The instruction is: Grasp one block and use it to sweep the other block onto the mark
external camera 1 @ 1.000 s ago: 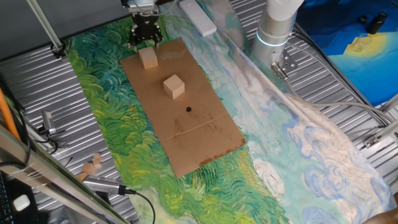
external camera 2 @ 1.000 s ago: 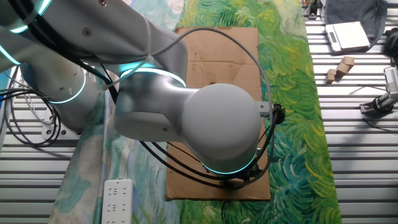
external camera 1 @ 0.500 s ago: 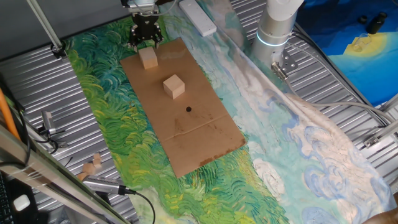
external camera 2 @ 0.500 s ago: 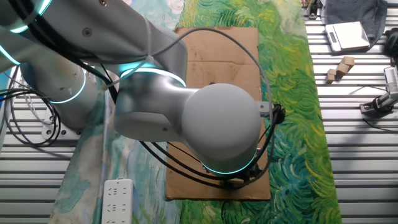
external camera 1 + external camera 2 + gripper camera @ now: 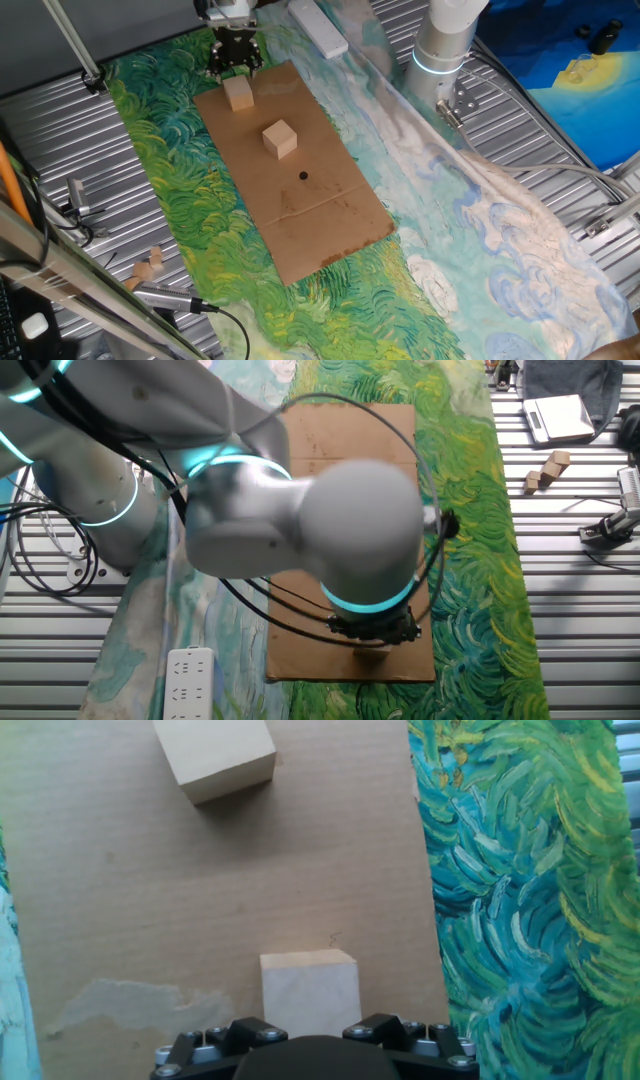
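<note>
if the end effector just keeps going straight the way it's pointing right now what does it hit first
Most likely the near wooden block, which sits directly ahead of the end effector on the cardboard sheet. Whether they already touch is unclear.

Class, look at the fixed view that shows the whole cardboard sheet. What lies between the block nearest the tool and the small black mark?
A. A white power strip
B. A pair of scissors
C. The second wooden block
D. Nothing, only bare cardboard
C: the second wooden block sits on the cardboard sheet between the block nearest the tool and the black mark.
</note>
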{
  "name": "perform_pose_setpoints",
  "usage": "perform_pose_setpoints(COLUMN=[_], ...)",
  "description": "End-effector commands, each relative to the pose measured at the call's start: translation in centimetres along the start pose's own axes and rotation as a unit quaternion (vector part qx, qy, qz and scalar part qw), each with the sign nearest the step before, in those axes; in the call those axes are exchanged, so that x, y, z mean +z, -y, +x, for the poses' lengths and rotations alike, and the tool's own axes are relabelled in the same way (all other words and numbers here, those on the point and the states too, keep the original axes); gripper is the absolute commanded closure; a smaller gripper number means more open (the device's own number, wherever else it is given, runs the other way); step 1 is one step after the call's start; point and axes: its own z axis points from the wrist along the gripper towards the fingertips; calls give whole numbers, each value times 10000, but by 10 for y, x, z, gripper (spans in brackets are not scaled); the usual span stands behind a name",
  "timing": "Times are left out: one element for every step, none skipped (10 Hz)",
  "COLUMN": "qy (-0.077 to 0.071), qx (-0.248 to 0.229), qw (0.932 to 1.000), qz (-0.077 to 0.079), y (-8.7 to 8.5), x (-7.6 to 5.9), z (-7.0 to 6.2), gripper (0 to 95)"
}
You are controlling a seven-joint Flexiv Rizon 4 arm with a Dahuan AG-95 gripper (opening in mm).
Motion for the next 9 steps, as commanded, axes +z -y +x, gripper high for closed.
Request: perform_pose_setpoints(qy=[58,115,146,131,135,140,143,149,164], qx=[-109,-99,-77,-61,-40,-8,-2,-14,-20], qw=[9999,9999,9999,9999,9999,9999,9999,9999,9999], qz=[14,14,12,13,19,18,17,20,18], y=[6,7,7,7,7,8,8,8,8], x=[17,22,24,25,27,28,28,29,29], z=[5,6,7,7,8,8,8,7,6], gripper=[190,190,190,190,190,190,190,190,190])
